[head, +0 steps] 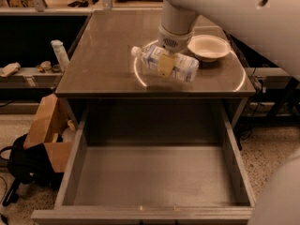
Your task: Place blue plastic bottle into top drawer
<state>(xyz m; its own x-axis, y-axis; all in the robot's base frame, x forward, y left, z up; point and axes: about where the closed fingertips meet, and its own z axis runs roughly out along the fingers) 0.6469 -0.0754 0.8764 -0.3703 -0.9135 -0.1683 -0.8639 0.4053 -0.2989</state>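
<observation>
1. Gripper point(167, 64) over the table point(108, 55), right of centre, clasping the blue plastic bottle point(186, 68).
2. Bottle lies sideways, cap pointing left.
3. Top drawer point(154, 172) stands open on the near side.

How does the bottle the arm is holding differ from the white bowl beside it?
The blue plastic bottle is clear, labelled and tipped on its side; the bowl is plain white and sits upright. The bottle is clamped in the gripper over the tabletop; the bowl rests on it, untouched. Both are small and pale.
</observation>
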